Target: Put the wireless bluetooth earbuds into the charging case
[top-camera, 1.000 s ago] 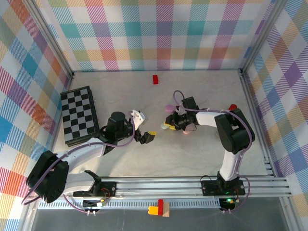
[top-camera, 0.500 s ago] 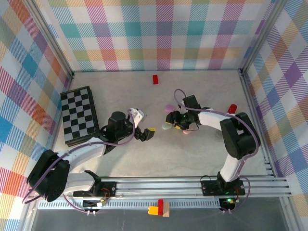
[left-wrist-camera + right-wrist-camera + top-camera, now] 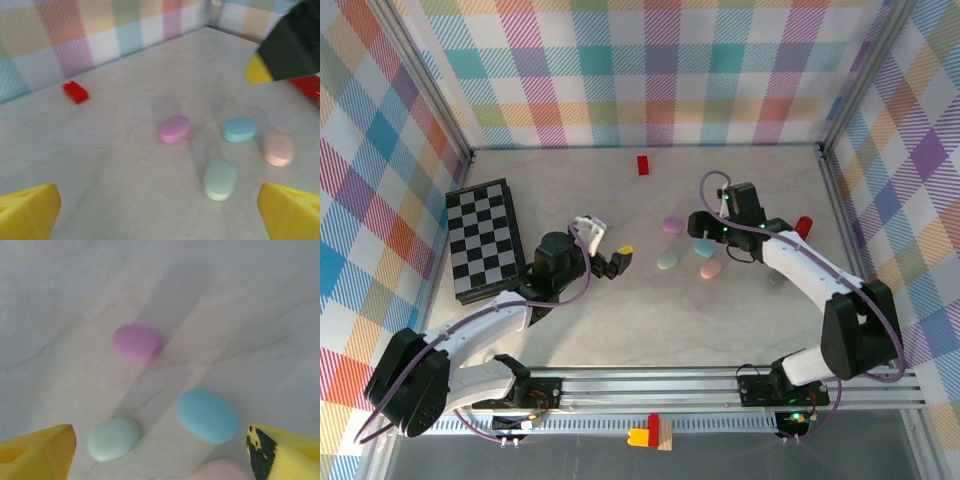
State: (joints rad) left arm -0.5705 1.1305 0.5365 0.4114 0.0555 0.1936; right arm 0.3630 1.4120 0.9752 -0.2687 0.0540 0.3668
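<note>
Four closed pebble-shaped cases lie mid-table: lilac (image 3: 672,225), light blue (image 3: 706,245), mint (image 3: 668,260) and pink (image 3: 711,270). The earbuds are out of view. My right gripper (image 3: 700,222) hovers just above and behind the group, open and holding nothing; under it I see the lilac case (image 3: 136,342), blue case (image 3: 207,415), mint case (image 3: 114,438) and the pink case's edge (image 3: 220,472). My left gripper (image 3: 605,245) stands wide open left of the cases, apart from them. Ahead of it lie the lilac (image 3: 174,128), blue (image 3: 240,129), pink (image 3: 278,148) and mint (image 3: 220,178) cases.
A checkerboard (image 3: 486,240) lies at the left. A small red block (image 3: 643,165) sits near the back wall, and another red thing (image 3: 804,224) by the right arm. Plaid walls close three sides. Coloured bricks (image 3: 650,433) sit on the front rail.
My right gripper has opened, lifted off the mint and pink cases and drawn back to the right. The left gripper has shifted slightly left and back, still open.
</note>
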